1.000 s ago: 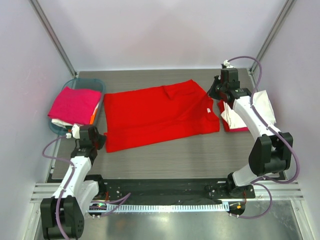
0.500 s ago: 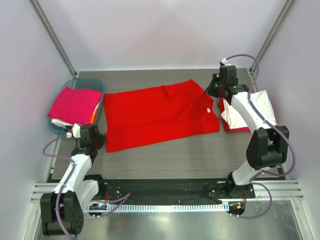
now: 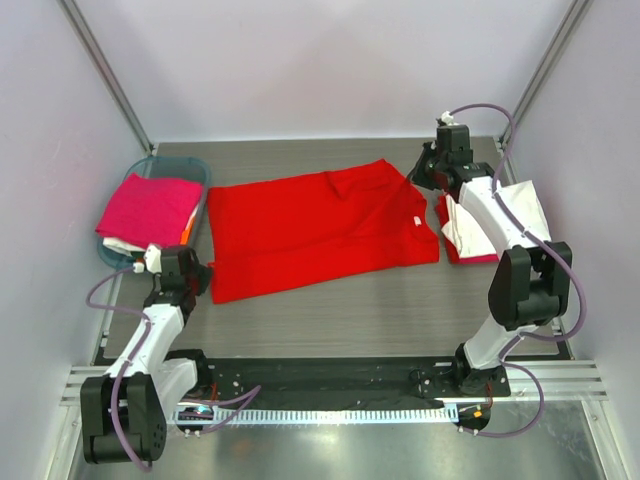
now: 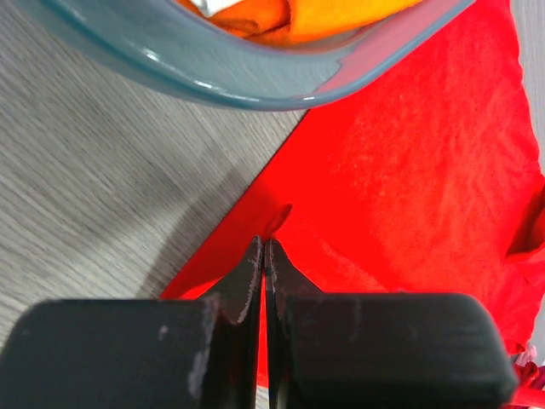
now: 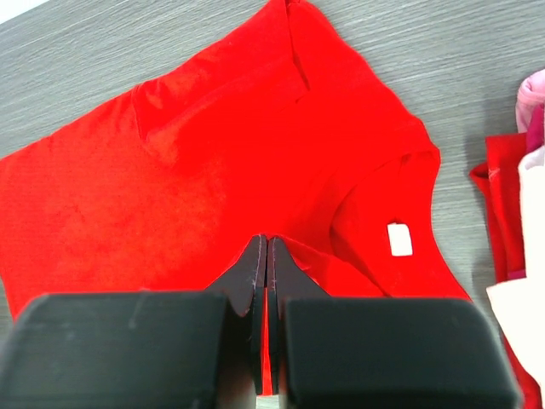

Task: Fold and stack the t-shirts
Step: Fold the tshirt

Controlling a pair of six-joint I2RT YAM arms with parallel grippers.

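Left gripper (image 4: pixel 261 247) low at lower left, right gripper (image 5: pixel 265 243) stretched to upper right. Both claws together, pinching red shirt (image 3: pixel 320 225) edges. Shirt spread flat.

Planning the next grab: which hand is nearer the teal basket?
Left. Left hand is right by the teal basket, pinching the red t-shirt; right hand is across the table at its collar end.

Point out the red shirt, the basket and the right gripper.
red shirt (image 3: pixel 320 235): top view, the middle of its spread body.
basket (image 4: pixel 221 77): left wrist view, its teal outer wall.
right gripper (image 5: pixel 262 247): right wrist view, between its closed fingertips.
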